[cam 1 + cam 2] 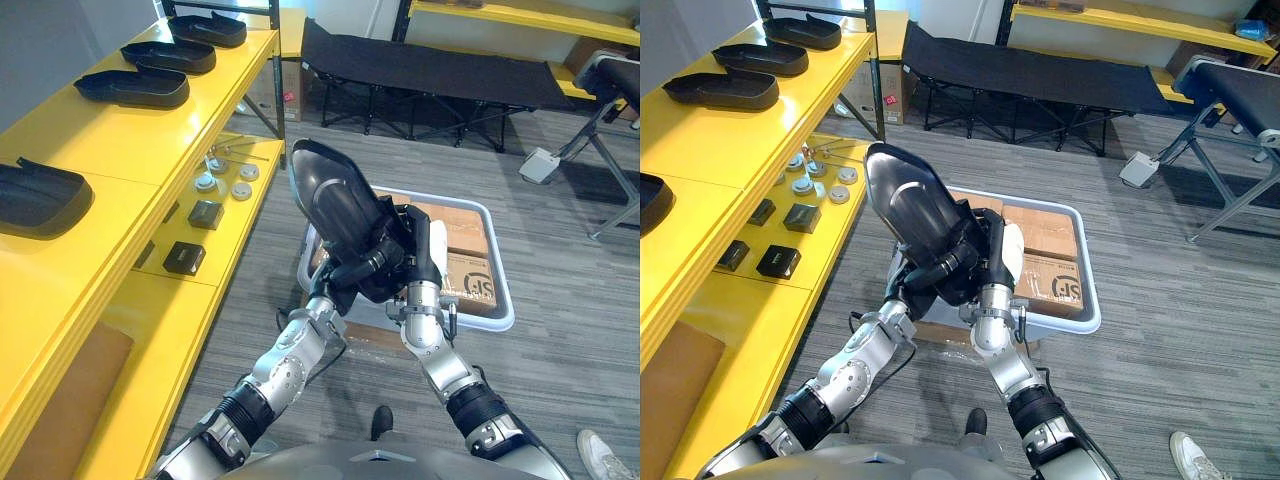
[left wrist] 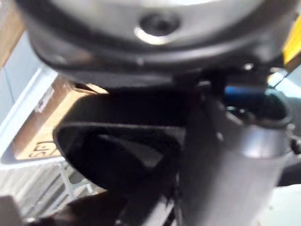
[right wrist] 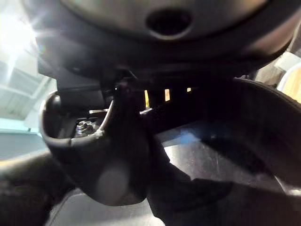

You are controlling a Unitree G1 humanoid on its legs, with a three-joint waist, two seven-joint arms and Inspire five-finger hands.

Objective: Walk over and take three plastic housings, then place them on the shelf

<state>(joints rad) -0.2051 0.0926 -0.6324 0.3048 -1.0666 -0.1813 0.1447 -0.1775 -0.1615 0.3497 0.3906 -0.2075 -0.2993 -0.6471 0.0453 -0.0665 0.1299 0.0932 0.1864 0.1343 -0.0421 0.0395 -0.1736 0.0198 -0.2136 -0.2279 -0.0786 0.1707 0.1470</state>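
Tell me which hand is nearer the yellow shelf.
Left. The left hand is open at the housing on the side facing the yellow shelf; the right hand holds its far side.

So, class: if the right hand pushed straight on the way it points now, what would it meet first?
The black plastic housing that the right hand grips; beyond it, probably the cardboard box in the white bin, though depth is unclear.

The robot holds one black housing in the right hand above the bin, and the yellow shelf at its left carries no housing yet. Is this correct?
Not quite. In the left eye view the yellow shelf already carries four housings. The rest stands: the right hand holds one black housing above the bin.
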